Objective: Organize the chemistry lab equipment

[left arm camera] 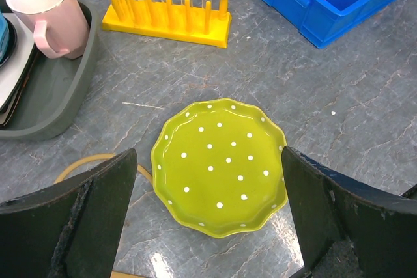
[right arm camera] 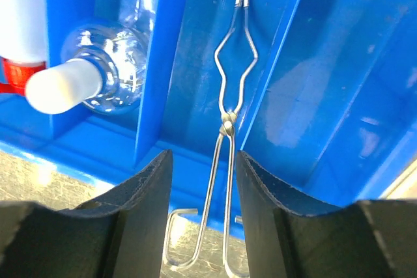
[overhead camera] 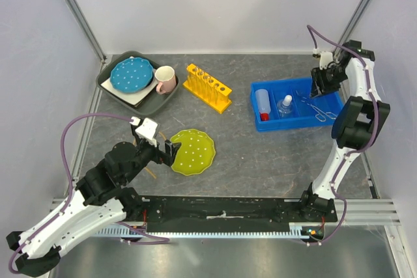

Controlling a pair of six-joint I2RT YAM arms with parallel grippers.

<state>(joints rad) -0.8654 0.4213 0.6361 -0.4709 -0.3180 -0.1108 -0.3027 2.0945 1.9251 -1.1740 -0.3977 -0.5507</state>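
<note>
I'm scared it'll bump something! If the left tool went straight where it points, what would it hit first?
Most likely the yellow-green dotted plate, lying straight ahead of the left tool with its fingers wide open, though depth is unclear.

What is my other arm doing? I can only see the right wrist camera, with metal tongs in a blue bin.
Observer: Your left gripper is wide open, facing a yellow-green dotted plate on the table.
Operator: Is anything else outside my bin?
Observer: A yellow test-tube rack stands on the table, to the left of the blue bin.
Operator: And farther left?
Observer: A pink mug sits in a grey tray beside a blue dotted plate.
</note>
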